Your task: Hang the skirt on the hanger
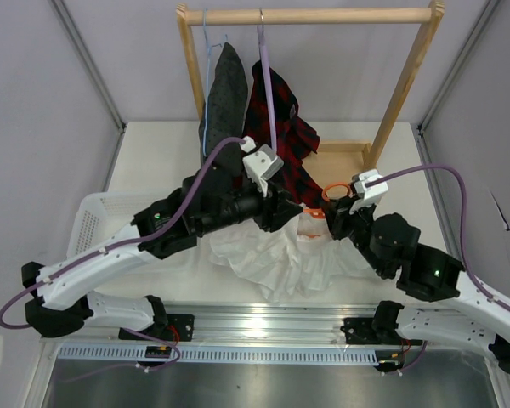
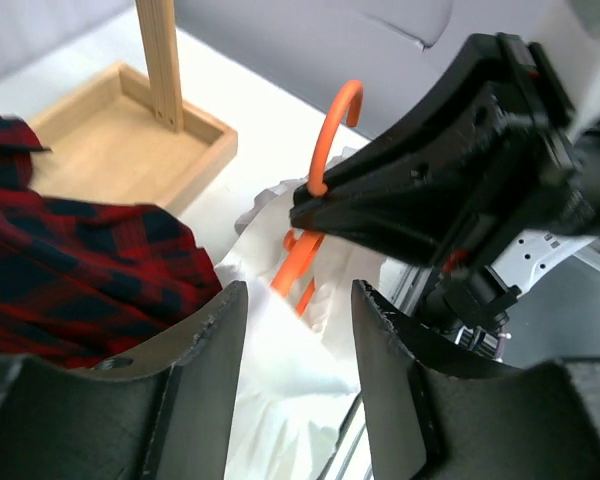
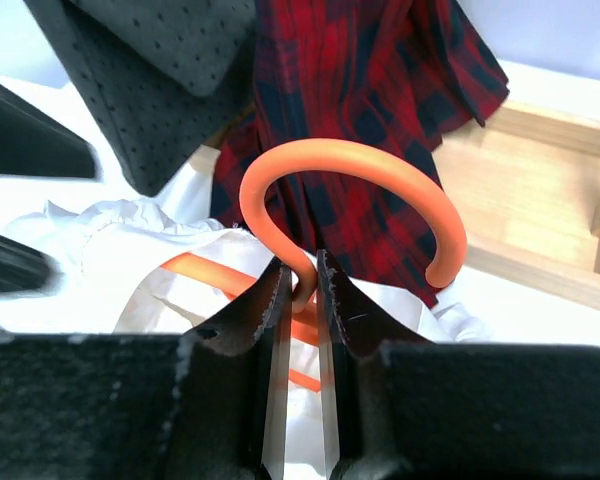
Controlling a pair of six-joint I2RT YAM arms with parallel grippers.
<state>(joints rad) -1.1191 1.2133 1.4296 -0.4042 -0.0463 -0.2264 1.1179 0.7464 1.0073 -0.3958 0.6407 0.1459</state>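
Note:
The white skirt (image 1: 276, 255) hangs from the orange hanger in front of the arms. The orange hanger (image 1: 333, 192) stands partly inside it, hook up. My right gripper (image 3: 300, 285) is shut on the hanger's neck (image 3: 302, 282) just below the hook (image 3: 350, 160). My left gripper (image 2: 298, 300) is open, its jaws straddling a fold of skirt (image 2: 280, 390) without pinching it. The hanger's hook (image 2: 335, 130) and shoulders show beyond them in the left wrist view. The hanger's lower part is hidden by fabric.
A wooden rack (image 1: 310, 15) stands at the back with a dark grey garment (image 1: 223, 93) on a light blue hanger and a red-black plaid shirt (image 1: 280, 127) on a purple hanger (image 1: 268, 76). A white basket (image 1: 98, 212) sits at left. The rack's base tray (image 2: 120, 150) is close by.

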